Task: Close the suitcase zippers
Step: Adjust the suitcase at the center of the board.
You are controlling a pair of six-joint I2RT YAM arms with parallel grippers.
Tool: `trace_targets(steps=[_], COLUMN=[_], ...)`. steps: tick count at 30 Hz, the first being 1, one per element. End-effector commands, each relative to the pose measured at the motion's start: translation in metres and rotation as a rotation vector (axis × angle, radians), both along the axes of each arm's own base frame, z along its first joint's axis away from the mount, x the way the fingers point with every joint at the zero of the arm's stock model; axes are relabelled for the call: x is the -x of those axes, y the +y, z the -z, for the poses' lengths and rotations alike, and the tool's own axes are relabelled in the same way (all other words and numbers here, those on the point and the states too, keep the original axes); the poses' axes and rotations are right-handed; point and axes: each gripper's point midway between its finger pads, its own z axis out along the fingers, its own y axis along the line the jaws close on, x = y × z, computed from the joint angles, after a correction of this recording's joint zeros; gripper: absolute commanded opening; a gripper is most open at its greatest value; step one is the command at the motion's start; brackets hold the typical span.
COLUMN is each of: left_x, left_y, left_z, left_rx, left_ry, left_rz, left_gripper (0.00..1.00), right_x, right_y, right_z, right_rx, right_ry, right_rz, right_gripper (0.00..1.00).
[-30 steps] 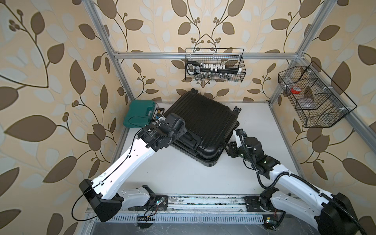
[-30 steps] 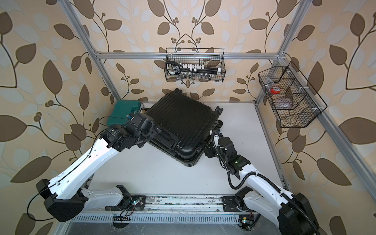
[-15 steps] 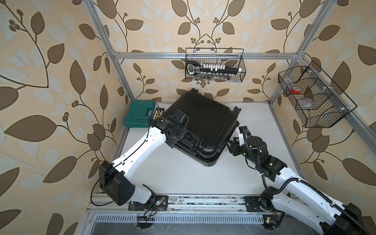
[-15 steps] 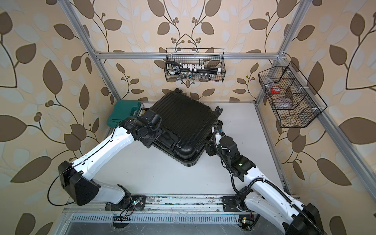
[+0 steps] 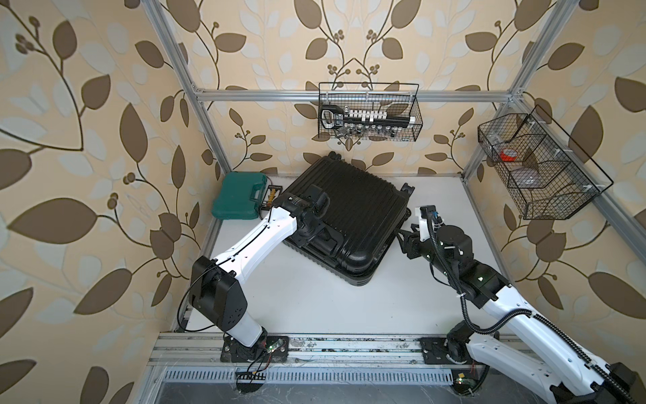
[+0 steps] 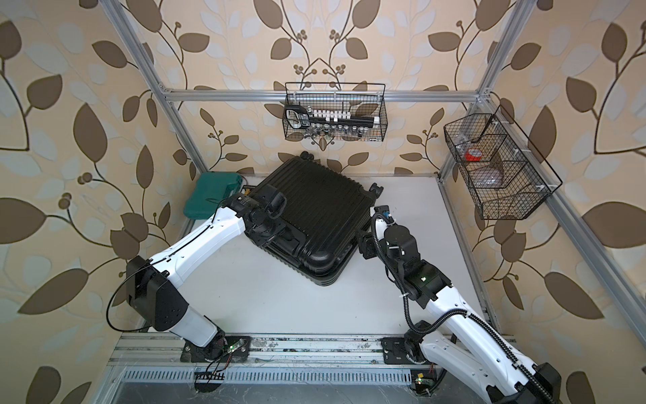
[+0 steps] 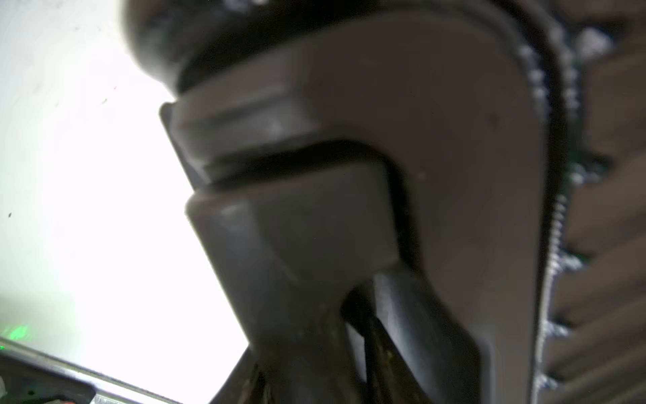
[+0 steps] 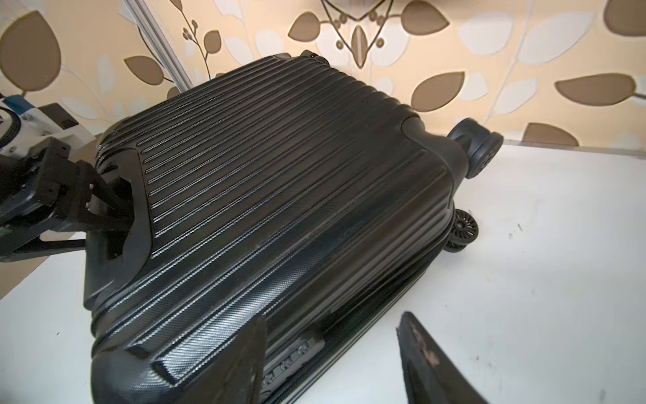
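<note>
One suitcase (image 5: 349,210) flat on bench (image 5: 314,307), two wheels (image 8: 475,147) showing. Left fingers (image 8: 112,210) at its handle corner, can't tell grip. Right fingers (image 8: 250,353) wide, empty.

A closed teal plastic tool case (image 5: 241,196) is seen at the far left corner of the white tabletop (image 5: 314,304). Just beside it lies a small dark rack (image 5: 272,194), possibly a bit holder. A black wire basket (image 5: 416,115) is hung from the back aluminium rail (image 5: 262,95), and a black-handled tool (image 5: 330,119) and a row of metal sockets (image 5: 370,131) are held in it. In a second, partitioned wire basket (image 5: 566,199), hung on the right wall, a red-orange roll (image 5: 508,154) is kept.
</note>
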Motion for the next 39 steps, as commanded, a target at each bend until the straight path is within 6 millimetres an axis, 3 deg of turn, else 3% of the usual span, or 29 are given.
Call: trace_targets(steps=[1, 5, 9, 17, 24, 33, 39], left_x=[-0.025, -0.049, -0.078, -0.123, -0.153, -0.184, -0.193], left_y=[0.009, 0.023, 0.023, 0.003, 0.005, 0.017, 0.036], left_z=[-0.005, -0.012, -0.027, -0.063, -0.081, -0.103, -0.097], left_rx=[-0.107, -0.244, -0.298, -0.196, -0.239, -0.253, -0.263], left_ry=[-0.037, -0.044, -0.125, -0.357, -0.373, -0.445, -0.424], left_rz=[0.138, 0.253, 0.398, 0.706, 0.887, 0.944, 0.903], left_gripper=[0.34, 0.31, 0.29, 0.21, 0.17, 0.15, 0.15], right_x=[0.000, 0.000, 0.001, -0.001, -0.006, -0.009, -0.001], right_y=[-0.014, -0.027, -0.038, -0.061, -0.084, -0.095, -0.079], right_z=[-0.003, -0.004, -0.007, -0.010, -0.007, 0.042, 0.076], right_rx=[0.035, 0.034, 0.032, 0.029, -0.007, -0.069, -0.169], right_ry=[0.013, 0.018, 0.019, 0.028, 0.060, 0.169, 0.191], right_rz=[0.031, 0.055, 0.079, 0.142, 0.202, 0.216, 0.143], right_gripper=[0.60, 0.61, 0.61, 0.61, 0.61, 0.61, 0.64])
